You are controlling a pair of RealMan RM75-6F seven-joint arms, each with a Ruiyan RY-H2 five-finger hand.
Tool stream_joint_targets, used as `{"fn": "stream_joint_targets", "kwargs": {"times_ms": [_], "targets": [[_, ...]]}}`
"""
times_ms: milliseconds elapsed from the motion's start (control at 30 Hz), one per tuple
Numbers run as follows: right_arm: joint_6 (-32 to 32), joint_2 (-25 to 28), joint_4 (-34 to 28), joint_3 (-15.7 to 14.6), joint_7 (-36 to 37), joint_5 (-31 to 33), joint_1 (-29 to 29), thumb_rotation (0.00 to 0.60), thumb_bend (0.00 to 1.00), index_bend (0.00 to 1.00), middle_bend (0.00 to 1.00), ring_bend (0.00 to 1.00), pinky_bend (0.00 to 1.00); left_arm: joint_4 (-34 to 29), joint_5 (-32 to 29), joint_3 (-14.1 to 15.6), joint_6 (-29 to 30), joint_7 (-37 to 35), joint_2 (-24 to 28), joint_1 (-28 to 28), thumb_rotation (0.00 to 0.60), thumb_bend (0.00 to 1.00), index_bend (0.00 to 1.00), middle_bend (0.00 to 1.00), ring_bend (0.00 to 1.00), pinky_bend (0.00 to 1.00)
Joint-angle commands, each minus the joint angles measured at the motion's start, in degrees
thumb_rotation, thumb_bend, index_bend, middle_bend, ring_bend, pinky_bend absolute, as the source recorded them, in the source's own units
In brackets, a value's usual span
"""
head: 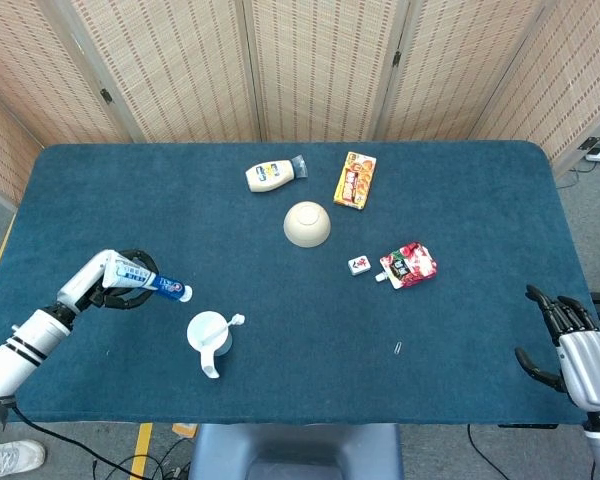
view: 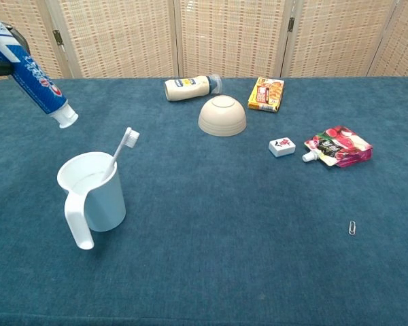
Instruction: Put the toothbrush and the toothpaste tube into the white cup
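Your left hand (head: pixel 108 283) grasps the toothpaste tube (head: pixel 145 279), held in the air, cap end tilted down, left of the white cup (view: pixel 92 192). The toothbrush (view: pixel 121 153) already stands in that cup, bristles up. An upturned bowl (head: pixel 307 223) sits mid-table. Your right hand (head: pixel 572 345) rests at the table's right edge, fingers apart, holding nothing.
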Motion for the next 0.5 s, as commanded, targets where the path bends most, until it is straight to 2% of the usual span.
{"fn": "stream_joint_targets", "kwargs": {"times_ms": [33,200,500], "targets": [[0.02,-0.08,-0.04,-0.04,-0.08,-0.03,0.0,0.6,0.21,0.04,0.21,0.25,0.18,-1.66,3.23,2.68,2.13,-0.33,1.72,-0.09,0.6,0.38,0.67,1.0,0.91,0.97],[0.27,-0.02,-0.12,-0.08,-0.11,0.07,-0.18,0.6,0.21,0.04,0.21,0.25,0.18,-3.39,5.09,4.65,3.53,2.05,2.11,-0.9,0.6,0.38,0.67,1.0,0.91,0.97],[0.39,-0.03,0.21,-0.14,0.25,0.35,-0.36,0.6,0.21,0.04,0.21,0.26,0.18,-5.49,4.27,6.73,2.3,7.94,0.24,-3.11,0.6,0.38,0.66,1.0,0.91,0.97]]}}
